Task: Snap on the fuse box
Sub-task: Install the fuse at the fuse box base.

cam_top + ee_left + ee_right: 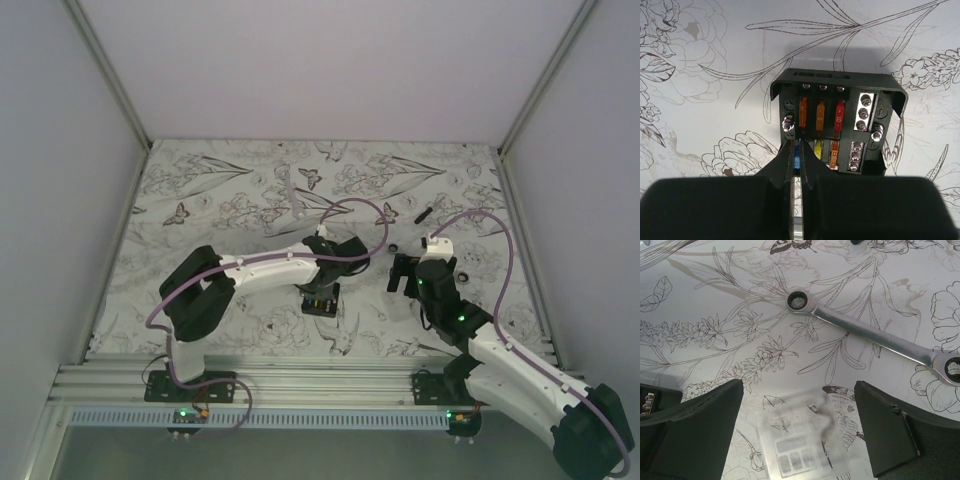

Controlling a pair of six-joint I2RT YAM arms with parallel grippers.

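Lying lidless on the flower-printed mat [250, 200], just toward 6 o'clock from the middle of the top view: the fuse box [320, 303], black and roughly square. Reaching it from a base at 7 o'clock, the left arm, with elbow folded back near that base and forearm stretched out toward 2 o'clock, wrist directly over the box. Coming in from 5 o'clock, the right arm, angled toward 11 o'clock and ending at 3 o'clock of the box, near it but apart. Shown best by the left wrist view: the box's inside, with orange and red fuses [820, 115] in the far row, blue, yellow and orange ones in the near row, and screw terminals toward 3 o'clock. There too, the left gripper [796, 150] with fingers drawn together to a thin slit, tips over the near row by the blue fuse; cannot tell whether pinching anything. Shown best by the right wrist view: a clear plastic cover [802, 440] flat on the mat at 6 o'clock, framed by the right gripper [799, 390], spread wide, holding nothing, with a gap on either side of the cover. Beyond it, from 12 toward 3 o'clock, a metal wrench [870, 335].
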